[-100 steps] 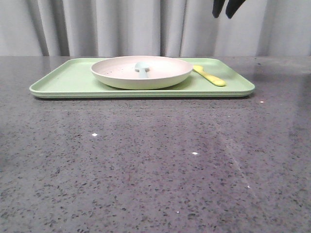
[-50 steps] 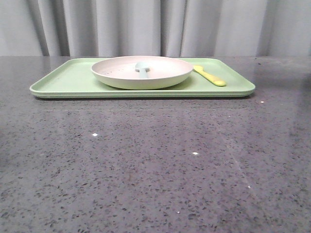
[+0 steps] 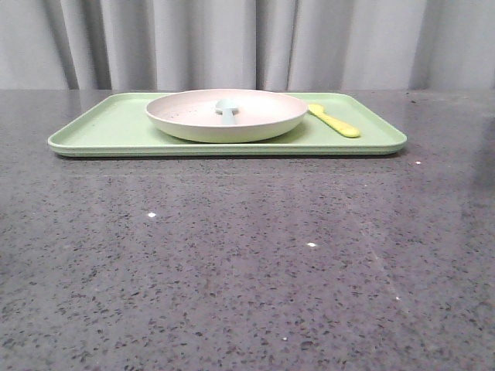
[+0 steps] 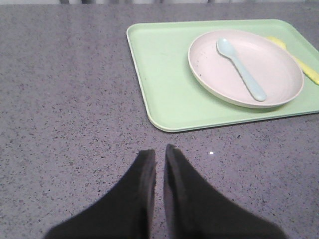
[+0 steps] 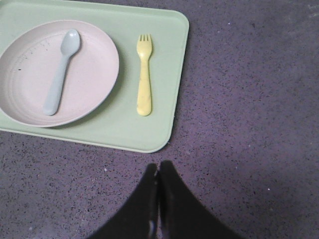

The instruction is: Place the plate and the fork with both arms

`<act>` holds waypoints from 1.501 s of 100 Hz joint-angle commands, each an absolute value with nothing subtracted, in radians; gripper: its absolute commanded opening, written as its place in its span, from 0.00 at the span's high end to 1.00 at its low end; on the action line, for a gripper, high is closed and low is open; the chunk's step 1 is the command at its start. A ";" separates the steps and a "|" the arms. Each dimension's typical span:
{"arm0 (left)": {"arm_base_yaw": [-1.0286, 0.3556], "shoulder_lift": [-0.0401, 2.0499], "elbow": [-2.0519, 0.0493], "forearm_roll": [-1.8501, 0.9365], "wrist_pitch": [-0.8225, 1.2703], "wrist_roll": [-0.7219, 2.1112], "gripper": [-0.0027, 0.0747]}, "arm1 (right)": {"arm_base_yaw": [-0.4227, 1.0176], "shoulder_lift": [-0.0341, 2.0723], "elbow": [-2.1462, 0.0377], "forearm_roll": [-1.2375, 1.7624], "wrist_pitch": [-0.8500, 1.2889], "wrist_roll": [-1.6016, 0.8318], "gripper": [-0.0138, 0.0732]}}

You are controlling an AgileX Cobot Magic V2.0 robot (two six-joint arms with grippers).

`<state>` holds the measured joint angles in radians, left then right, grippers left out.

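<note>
The pinkish-cream plate (image 3: 226,114) sits on the light green tray (image 3: 108,127) at the back of the table, with a pale blue-grey spoon (image 3: 226,110) lying in it. It also shows in the left wrist view (image 4: 271,69) and the right wrist view (image 5: 89,64). The yellow fork (image 3: 334,121) lies on the tray just right of the plate, apart from it (image 5: 144,74). My left gripper (image 4: 159,154) is shut with a thin slit and empty, above bare table near the tray's left front corner. My right gripper (image 5: 159,168) is shut and empty, above bare table near the tray's right front corner. Neither arm shows in the front view.
The dark speckled stone table (image 3: 247,263) stretches in front of the tray. Grey curtains (image 3: 247,39) hang behind the table. The tray's rim shows in both wrist views (image 4: 149,104) (image 5: 169,134).
Earlier the right gripper's black fingertips showed at the top right of the front view; they have left that view. The plate, fork and tray have not moved.
</note>
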<state>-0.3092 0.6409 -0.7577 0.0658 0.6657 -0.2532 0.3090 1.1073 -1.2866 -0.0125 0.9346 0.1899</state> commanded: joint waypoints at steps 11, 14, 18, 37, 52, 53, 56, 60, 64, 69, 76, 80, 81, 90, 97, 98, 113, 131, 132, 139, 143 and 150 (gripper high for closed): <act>-0.315 0.578 -0.777 0.095 0.585 -0.263 0.99 | 0.307 0.919 -1.117 -0.053 0.742 0.176 0.85; -0.315 0.564 -0.772 0.095 0.585 -0.263 0.99 | 0.307 0.889 -1.084 -0.056 0.724 0.176 0.85; -0.315 0.551 -0.762 0.095 0.585 -0.263 0.99 | 0.307 0.862 -1.051 -0.057 0.706 0.176 0.85; -0.315 0.461 -0.693 0.096 0.571 -0.263 0.99 | 0.307 0.693 -0.884 -0.057 0.627 0.176 0.85; -0.315 0.381 -0.632 0.096 0.557 -0.263 0.99 | 0.307 0.552 -0.766 -0.057 0.583 0.176 0.85; -0.315 0.377 -0.629 0.096 0.557 -0.263 0.99 | 0.307 0.539 -0.756 -0.057 0.578 0.176 0.85; -0.315 0.358 -0.619 0.096 0.554 -0.263 0.99 | 0.307 0.520 -0.737 -0.057 0.567 0.176 0.85; -0.315 0.339 -0.604 0.096 0.550 -0.263 0.99 | 0.307 0.482 -0.710 -0.057 0.552 0.176 0.85; -0.315 0.319 -0.591 0.096 0.548 -0.263 0.99 | 0.307 0.445 -0.689 -0.057 0.533 0.176 0.85; -0.315 0.298 -0.578 0.096 0.548 -0.263 0.99 | 0.307 0.406 -0.661 -0.057 0.518 0.176 0.85; -0.315 0.273 -0.564 0.096 0.548 -0.263 0.99 | 0.307 0.359 -0.634 -0.057 0.513 0.176 0.85; -0.315 0.262 -0.559 0.096 0.548 -0.263 0.99 | 0.307 0.335 -0.625 -0.057 0.516 0.176 0.85; -0.315 0.259 -0.559 0.096 0.548 -0.263 0.99 | 0.307 0.328 -0.622 -0.057 0.516 0.176 0.85; -0.315 0.245 -0.555 0.098 0.548 -0.263 0.99 | 0.307 0.299 -0.604 -0.057 0.520 0.176 0.85; -0.315 0.245 -0.555 0.098 0.548 -0.263 0.99 | 0.307 0.293 -0.600 -0.057 0.527 0.176 0.85; -0.315 0.245 -0.555 0.098 0.548 -0.263 0.99 | 0.307 0.293 -0.600 -0.057 0.527 0.176 0.85; -0.315 0.245 -0.555 0.098 0.548 -0.263 0.99 | 0.307 0.293 -0.600 -0.057 0.530 0.176 0.85; -0.315 0.245 -0.555 0.098 0.548 -0.263 0.99 | 0.307 0.293 -0.599 -0.057 0.530 0.176 0.85; -0.315 0.245 -0.555 0.098 0.548 -0.263 0.99 | 0.307 0.293 -0.599 -0.057 0.530 0.176 0.85; -0.315 0.245 -0.555 0.098 0.548 -0.263 0.99 | 0.307 0.293 -0.599 -0.057 0.530 0.176 0.85; -0.315 0.245 -0.555 0.098 0.548 -0.263 0.99 | 0.307 0.293 -0.599 -0.057 0.530 0.176 0.85; -0.315 0.245 -0.555 0.098 0.548 -0.263 0.99 | 0.307 0.293 -0.599 -0.057 0.530 0.176 0.85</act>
